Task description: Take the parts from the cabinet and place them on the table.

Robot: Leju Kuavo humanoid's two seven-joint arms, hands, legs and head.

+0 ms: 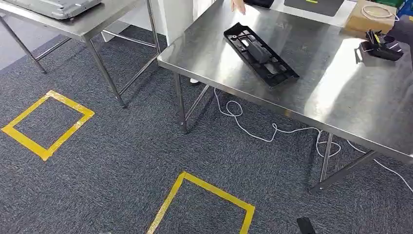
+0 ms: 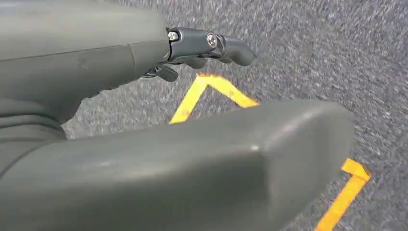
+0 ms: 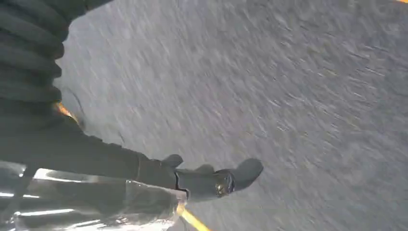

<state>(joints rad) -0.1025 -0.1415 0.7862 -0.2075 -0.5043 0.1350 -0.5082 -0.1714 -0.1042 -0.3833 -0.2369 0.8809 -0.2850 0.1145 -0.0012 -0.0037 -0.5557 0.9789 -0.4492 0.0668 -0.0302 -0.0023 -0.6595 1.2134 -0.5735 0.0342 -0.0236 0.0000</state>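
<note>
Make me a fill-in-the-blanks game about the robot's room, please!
1. The long black part lies on the shiny ___ table.
2. The squares taped on the carpet are ___.
3. A white ___ trails on the floor under the table.
4. The cardboard box sits at the table's ___ edge.

Missing words: metal; yellow; cable; far

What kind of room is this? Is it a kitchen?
Probably not a kitchen: it looks like a workshop or robot test lab. There are bare steel tables, a black plastic part lying on one, and yellow tape squares marking spots on the grey carpet.
</note>
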